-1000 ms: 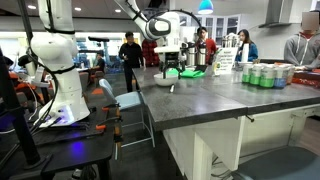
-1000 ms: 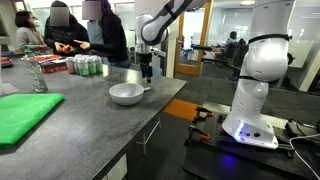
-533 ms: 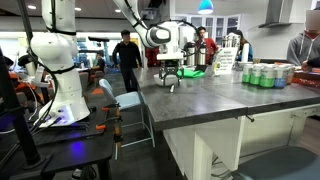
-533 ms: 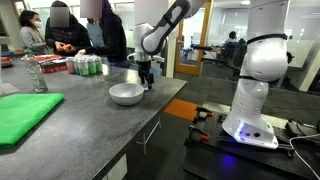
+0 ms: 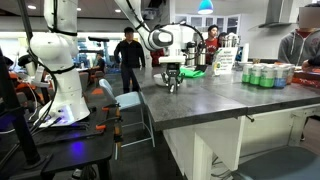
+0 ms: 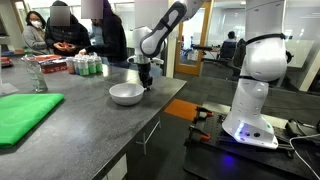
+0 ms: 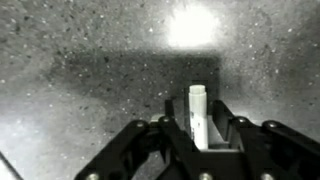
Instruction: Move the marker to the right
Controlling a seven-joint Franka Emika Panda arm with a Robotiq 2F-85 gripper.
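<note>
Open-plan lab space, people milling around at the back, and a long grey speckled bench [image 6: 90, 125] in front. The arm has its end effector [image 6: 147, 82] down low over the bench, just beside the white bowl [image 6: 126, 94] and not far from the bench's near edge.

From the wrist view, the end effector [image 7: 200, 128] is still closing around the marker [image 7: 198, 108]. The slim stick sits between the two fingers and lies flat on the bench. In both exterior views the marker is too small to pick out properly.

What I'd worry about:

- The hold looks like it'll be on a short stretch of a smooth round barrel. Any sideways bump and it could pivot or slide out.
- If it goes down much further, the fingertips could jam into the bench.
- If it lets go with the marker standing on end, it'll tip over and roll, and a round pen could go off that nearby edge.
- The bowl is close enough that a sloppy sideways move could clip its rim and shove it.
</note>
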